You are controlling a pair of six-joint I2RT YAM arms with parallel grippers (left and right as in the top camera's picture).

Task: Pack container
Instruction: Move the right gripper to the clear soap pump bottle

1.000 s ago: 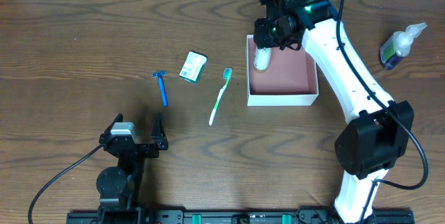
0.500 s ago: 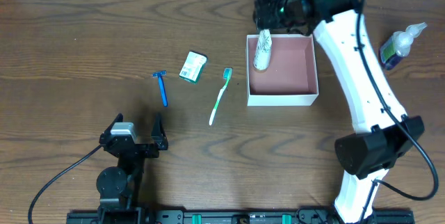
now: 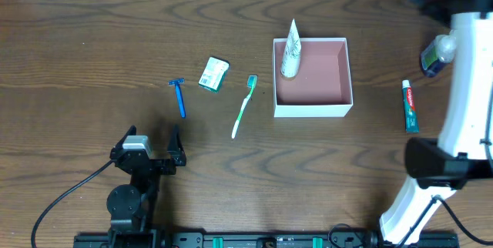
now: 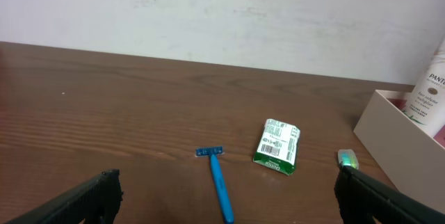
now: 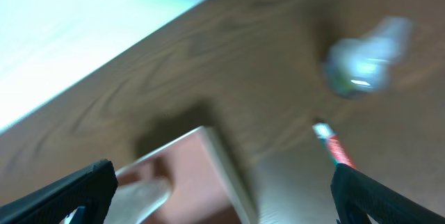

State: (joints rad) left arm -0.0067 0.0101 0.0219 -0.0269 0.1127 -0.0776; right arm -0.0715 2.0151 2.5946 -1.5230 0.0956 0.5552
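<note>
One white Pantene bottle [image 3: 290,48] leaned in the left corner of the container [image 3: 323,78], a square, white-walled box with a matte pink floor, in the middle of the worktop [image 3: 92,32]. Both claws gaped empty: the right claw [image 5: 222,182] hung blurred over the far right, the left claw [image 4: 222,196] sat low near the front edge. I reckoned the flat toothpaste tube [image 3: 410,105] was next. Pinching across its middle seemed wise, as the rounded, glossy pump bottle [image 3: 437,51] near it looked slippery.

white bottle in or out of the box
In: the white bottle stands inside the container, against the wall nearest the toothbrush.
</note>
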